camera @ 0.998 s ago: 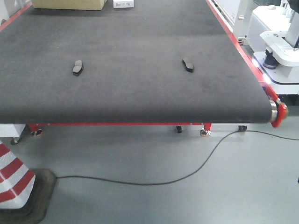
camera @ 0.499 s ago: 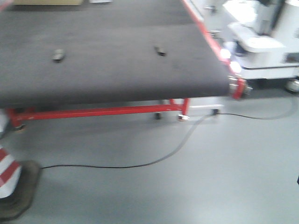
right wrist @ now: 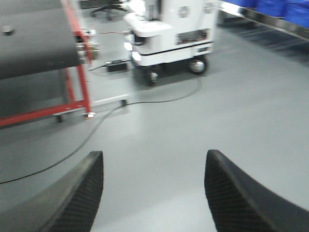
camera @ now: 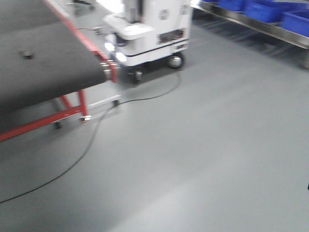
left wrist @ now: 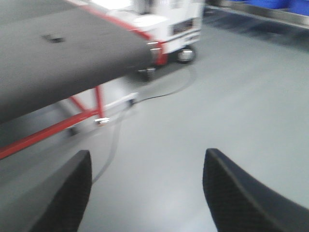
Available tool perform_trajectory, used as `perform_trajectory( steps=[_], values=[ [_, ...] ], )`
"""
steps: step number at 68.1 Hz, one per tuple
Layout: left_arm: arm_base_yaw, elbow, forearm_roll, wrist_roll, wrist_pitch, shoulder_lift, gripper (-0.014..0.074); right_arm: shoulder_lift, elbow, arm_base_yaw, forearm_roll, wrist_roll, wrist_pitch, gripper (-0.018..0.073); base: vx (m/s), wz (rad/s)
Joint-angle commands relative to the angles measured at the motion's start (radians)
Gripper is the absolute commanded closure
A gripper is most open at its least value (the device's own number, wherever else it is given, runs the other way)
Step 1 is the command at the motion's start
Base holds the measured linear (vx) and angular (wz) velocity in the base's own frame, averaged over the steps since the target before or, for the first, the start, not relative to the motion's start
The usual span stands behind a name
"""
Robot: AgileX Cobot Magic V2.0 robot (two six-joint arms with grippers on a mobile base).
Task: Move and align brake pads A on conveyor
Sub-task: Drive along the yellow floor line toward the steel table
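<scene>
The dark grey conveyor (camera: 43, 67) with its red edge strip fills the upper left of the front view. One small dark brake pad A (camera: 28, 55) lies on the belt; it also shows in the left wrist view as brake pad A (left wrist: 53, 38) and in the right wrist view as brake pad A (right wrist: 7, 30). The conveyor (left wrist: 58, 58) is far from both arms. My left gripper (left wrist: 147, 157) hangs open over bare floor. My right gripper (right wrist: 154, 157) is open too, with nothing between its fingers.
A white wheeled machine (camera: 147, 31) stands beside the conveyor's end. A black cable (camera: 91, 140) snakes across the grey floor. Blue bins (camera: 270, 12) sit on a steel rack at the far right. The conveyor's red frame legs (camera: 82, 104) reach the floor.
The view has swung right: the conveyor slid to the left edge, one pad left the frame, and the blue bins came into view.
</scene>
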Motion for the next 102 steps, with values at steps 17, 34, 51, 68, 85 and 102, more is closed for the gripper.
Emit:
perform_trajectory(
  steps=[17, 34, 51, 68, 85, 102],
  values=[
    [-0.002, -0.024, -0.007, -0.002, -0.064, 0.01, 0.0114, 0.009, -0.026, -0.004, -0.009, -0.008, -0.07, 0.0127, -0.15, -0.86],
    [-0.002, -0.024, -0.007, -0.002, -0.064, 0.01, 0.0114, 0.009, -0.026, -0.004, -0.009, -0.008, -0.07, 0.0127, -0.11, -0.84],
    [-0.002, -0.024, -0.007, -0.002, -0.064, 0.01, 0.0114, 0.009, -0.026, -0.004, -0.009, -0.008, -0.07, 0.0127, -0.09, -0.85],
    [-0.002, -0.024, -0.007, -0.002, -0.065, 0.01, 0.0114, 0.009, -0.026, -0.004, -0.009, -0.008, -0.07, 0.0127, -0.05, -0.83],
    [-0.002, -0.024, -0.007, -0.002, -0.065, 0.01, 0.0114, 0.009, -0.026, -0.004, -0.009, -0.008, -0.07, 0.0127, -0.01, -0.6],
    [-0.002, -0.024, -0.007, -0.002, -0.065, 0.01, 0.0114, 0.009, -0.026, -0.004, -0.009, -0.008, -0.07, 0.0127, 0.05, -0.23]
  ],
)
